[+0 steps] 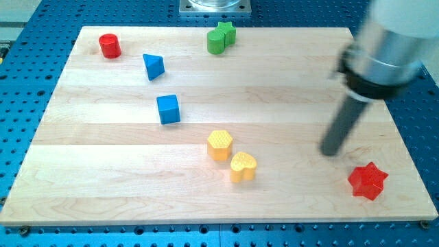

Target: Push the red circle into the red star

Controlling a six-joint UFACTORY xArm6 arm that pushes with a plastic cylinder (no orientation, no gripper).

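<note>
red circle (109, 46) top left | red star (368, 181) bottom right | my tip (330, 151) near star

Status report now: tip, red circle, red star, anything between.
My tip at the view's right, just up-left of red star block. Red circle block far off, top left. Blue cube and two yellow blocks near the line between.

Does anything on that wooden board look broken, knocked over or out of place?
Nothing stands out. The blocks sit intact on the board; my tip is near the red star, far from the red circle.
</note>
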